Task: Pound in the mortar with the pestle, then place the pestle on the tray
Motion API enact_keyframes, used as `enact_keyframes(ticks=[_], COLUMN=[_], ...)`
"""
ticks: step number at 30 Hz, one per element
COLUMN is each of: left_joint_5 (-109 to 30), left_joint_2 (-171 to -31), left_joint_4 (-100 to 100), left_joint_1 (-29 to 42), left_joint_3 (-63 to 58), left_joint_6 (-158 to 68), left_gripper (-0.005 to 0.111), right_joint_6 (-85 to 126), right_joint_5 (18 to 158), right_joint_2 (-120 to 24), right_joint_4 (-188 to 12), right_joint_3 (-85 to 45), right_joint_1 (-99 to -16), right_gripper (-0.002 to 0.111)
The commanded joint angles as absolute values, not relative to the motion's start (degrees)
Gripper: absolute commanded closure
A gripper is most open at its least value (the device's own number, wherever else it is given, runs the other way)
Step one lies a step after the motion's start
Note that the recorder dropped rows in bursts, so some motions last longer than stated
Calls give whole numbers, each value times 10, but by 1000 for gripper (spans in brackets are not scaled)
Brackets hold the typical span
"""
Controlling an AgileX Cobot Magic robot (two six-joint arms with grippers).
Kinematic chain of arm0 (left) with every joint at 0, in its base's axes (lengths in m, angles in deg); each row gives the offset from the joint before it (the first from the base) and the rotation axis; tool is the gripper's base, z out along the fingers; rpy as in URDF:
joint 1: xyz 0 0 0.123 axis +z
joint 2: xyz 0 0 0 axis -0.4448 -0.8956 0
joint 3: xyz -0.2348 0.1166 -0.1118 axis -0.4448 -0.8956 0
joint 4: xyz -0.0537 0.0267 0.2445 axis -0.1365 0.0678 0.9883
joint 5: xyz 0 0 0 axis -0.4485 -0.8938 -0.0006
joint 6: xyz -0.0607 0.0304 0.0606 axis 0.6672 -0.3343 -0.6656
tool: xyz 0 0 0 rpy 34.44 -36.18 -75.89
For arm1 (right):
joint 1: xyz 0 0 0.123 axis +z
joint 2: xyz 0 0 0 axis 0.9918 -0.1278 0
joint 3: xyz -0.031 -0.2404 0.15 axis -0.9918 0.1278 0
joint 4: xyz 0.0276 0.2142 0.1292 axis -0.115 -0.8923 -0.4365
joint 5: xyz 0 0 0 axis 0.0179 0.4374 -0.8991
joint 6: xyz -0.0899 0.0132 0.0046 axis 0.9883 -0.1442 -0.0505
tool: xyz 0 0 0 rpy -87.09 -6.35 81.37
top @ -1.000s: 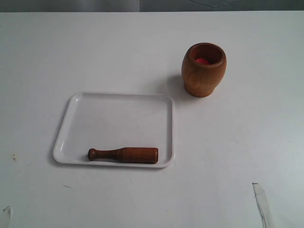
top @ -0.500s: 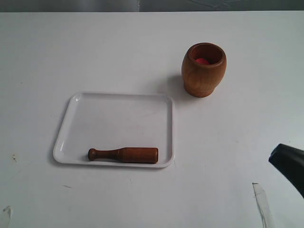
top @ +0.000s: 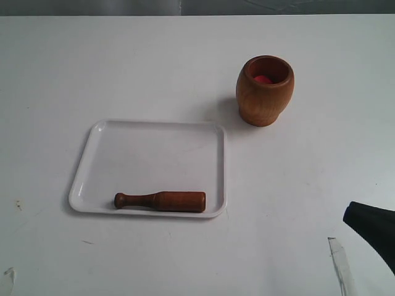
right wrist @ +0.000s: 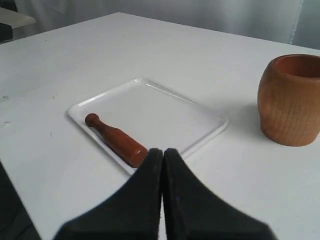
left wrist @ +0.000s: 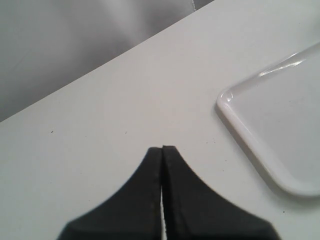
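The pestle (top: 160, 201) lies flat along the near edge of the white tray (top: 154, 148), knob end to the left. The brown mortar (top: 265, 90) stands upright on the table, back right of the tray, with something red inside. My right gripper (top: 355, 216) enters at the lower right edge, shut and empty, well apart from both. In the right wrist view it (right wrist: 163, 151) points toward the pestle (right wrist: 116, 139), the tray (right wrist: 165, 107) and the mortar (right wrist: 292, 99). My left gripper (left wrist: 162, 148) is shut over bare table beside a tray (left wrist: 280, 125) corner.
A white tabletop (top: 123, 68) surrounds everything. A strip of clear tape (top: 340, 265) lies near the front right edge, and a small scrap (top: 8, 272) at the front left. A grey backdrop runs behind the table's far edge.
My right gripper has come into the exterior view from the lower right and edged slightly further left. The pestle, tray and mortar have not moved.
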State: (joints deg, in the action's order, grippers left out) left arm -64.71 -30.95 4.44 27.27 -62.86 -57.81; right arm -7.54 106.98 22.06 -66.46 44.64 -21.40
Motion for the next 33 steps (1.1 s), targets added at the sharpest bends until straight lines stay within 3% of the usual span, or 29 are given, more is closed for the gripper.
enact_keyframes(ticks=[1, 8, 21, 25, 33], left_joint_5=[-645, -645, -645, -645, -645], left_joint_2=[-309, -309, -309, -309, -309], left_joint_4=[40, 40, 40, 40, 40], left_joint_1=[268, 268, 268, 268, 268], left_joint_3=[-629, -629, -629, -629, -629], left_joint_6=[-573, -573, -573, -573, -573], left_gripper=[107, 107, 107, 107, 107], right_joint_6=[-83, -85, -101, -124, -124], right_joint_5=[1077, 1078, 1059, 1052, 1059], right_joint_2=[223, 234, 240, 240, 240], right_joint_4=[-647, -647, -649, -729, -784], right_joint_3=[448, 448, 448, 448, 448], right_joint_1=[-213, -287, -742, -841, -888], right_gripper=[108, 108, 108, 108, 108])
